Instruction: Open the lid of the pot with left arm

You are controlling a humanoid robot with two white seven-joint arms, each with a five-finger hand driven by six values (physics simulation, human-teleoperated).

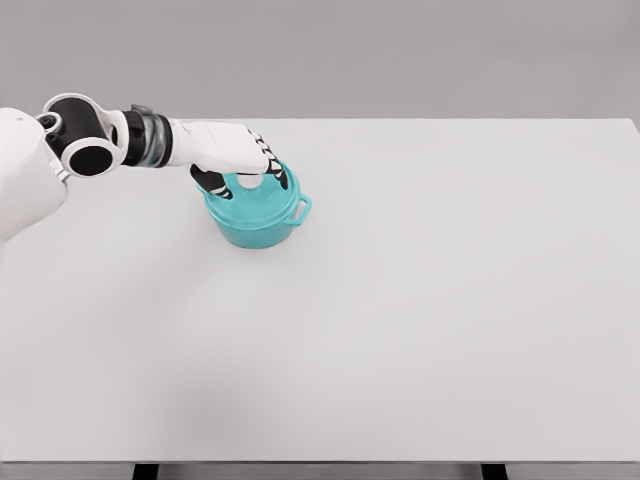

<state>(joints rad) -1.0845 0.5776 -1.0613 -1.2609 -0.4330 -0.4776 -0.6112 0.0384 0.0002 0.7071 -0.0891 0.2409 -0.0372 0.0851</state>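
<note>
A teal pot [258, 225] stands on the white table, left of centre toward the back, with a side handle [302, 208] on its right. Its teal lid [262, 197] lies flat on the pot. My left hand [243, 178] comes in from the left and hovers right over the lid, fingers [278, 177] curled downward around the lid's middle. The knob is visible between the thumb and fingers, which are not closed on it. The right arm is out of view.
The white table [420, 320] stretches wide to the right and toward the front edge. My left upper arm and shoulder [40, 160] fill the far left. A grey wall lies behind the table.
</note>
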